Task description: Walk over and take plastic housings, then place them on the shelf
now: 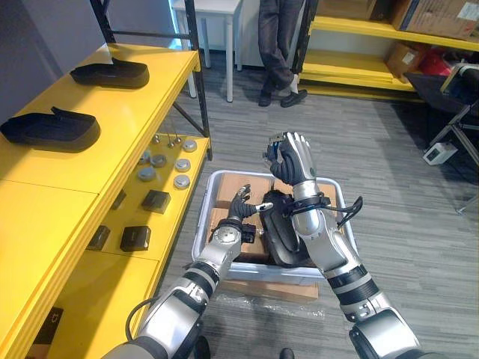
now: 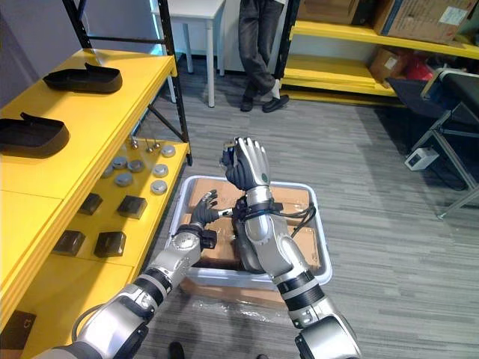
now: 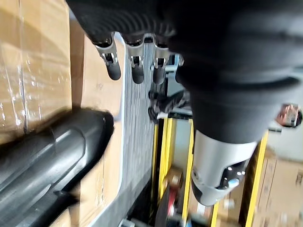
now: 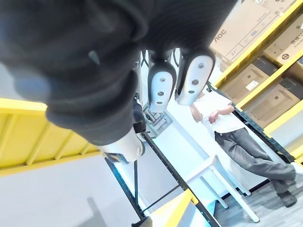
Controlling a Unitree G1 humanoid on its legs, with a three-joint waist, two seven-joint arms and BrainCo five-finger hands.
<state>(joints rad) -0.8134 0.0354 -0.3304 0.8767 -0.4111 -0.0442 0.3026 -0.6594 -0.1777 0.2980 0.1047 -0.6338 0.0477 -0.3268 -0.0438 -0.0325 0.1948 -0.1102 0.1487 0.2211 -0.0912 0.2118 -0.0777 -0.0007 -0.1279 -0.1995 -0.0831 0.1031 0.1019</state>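
Note:
A black plastic housing (image 1: 278,230) lies in a white bin (image 1: 200,233) on the floor, on top of cardboard boxes (image 1: 228,196); my right forearm partly covers it. My left hand (image 1: 243,213) hovers open just beside the housing's left end, fingers relaxed, and the housing (image 3: 47,156) shows close under them in the left wrist view. My right hand (image 1: 292,158) is raised above the bin's far edge, nearly closed and holding nothing. Two more black housings (image 1: 111,73) (image 1: 51,129) rest on the top level of the yellow shelf (image 1: 150,112) at left.
The shelf's lower level carries several round metal parts (image 1: 161,168) and small black boxes (image 1: 156,200). A person (image 1: 278,45) stands at the back beside a white table (image 1: 213,15). Another yellow rack with cartons (image 1: 389,30) runs along the far right.

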